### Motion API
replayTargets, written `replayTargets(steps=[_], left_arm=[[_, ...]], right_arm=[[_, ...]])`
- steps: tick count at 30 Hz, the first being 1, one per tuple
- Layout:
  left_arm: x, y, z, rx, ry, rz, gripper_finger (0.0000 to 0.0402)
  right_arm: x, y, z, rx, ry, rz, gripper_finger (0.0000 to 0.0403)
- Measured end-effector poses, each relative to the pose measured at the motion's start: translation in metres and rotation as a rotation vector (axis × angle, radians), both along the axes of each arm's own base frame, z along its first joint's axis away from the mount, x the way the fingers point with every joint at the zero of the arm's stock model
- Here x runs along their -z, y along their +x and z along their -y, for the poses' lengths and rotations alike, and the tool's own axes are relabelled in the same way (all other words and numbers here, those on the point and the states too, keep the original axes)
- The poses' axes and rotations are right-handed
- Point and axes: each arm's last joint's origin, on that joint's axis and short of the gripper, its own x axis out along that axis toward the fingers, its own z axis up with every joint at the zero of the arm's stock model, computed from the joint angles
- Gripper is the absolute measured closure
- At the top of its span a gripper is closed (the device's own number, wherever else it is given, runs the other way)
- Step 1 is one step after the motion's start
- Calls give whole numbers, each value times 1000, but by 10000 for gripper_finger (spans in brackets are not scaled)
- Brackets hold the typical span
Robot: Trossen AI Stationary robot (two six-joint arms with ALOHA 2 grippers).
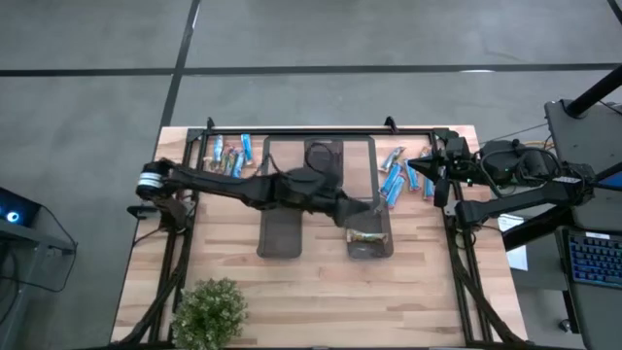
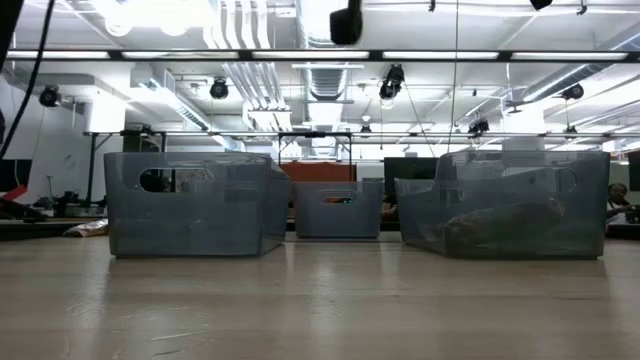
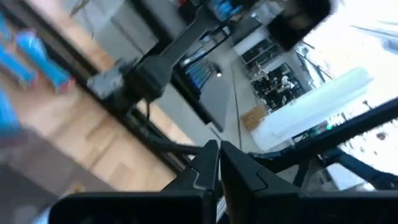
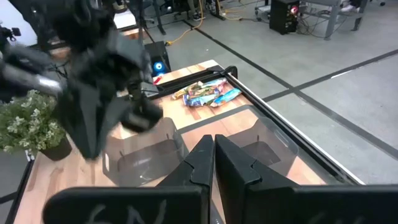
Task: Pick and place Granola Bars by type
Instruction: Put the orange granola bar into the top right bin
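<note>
Granola bars lie in two loose heaps on the wooden table: mostly blue ones at the far left [image 1: 229, 156] and blue ones at the far right [image 1: 397, 180] [image 3: 31, 56]. A brownish bar [image 1: 367, 235] lies on the floor of the right grey see-through bin [image 1: 370, 245] [image 2: 505, 205]. My left gripper [image 1: 375, 208] [image 3: 217, 163] reaches across the table and hangs above that bin's far end, shut, with nothing between its fingers. My right gripper [image 1: 416, 164] [image 4: 211, 155] waits shut above the table's right edge, beside the right heap.
A second grey bin [image 1: 282, 231] stands left of centre and a third [image 1: 324, 160] farther back in the middle. A potted plant [image 1: 209, 311] stands at the near left edge. A black frame [image 1: 321, 131] runs along the table's far edge and sides.
</note>
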Motion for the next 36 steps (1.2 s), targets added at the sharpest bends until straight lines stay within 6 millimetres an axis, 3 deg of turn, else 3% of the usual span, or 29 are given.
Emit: replayTargets(steps=[8, 16, 36], left_arm=[[-35, -41, -14, -14, 259, -51, 401], [-54, -82, -21, -136, 440, -89, 401], [-43, -204, -33, -230, 578, -28, 401]], right_arm=[[0, 2, 0, 1, 5, -1, 394], [1, 4, 0, 10, 34, 3, 394], [4, 14, -1, 27, 78, -14, 394]])
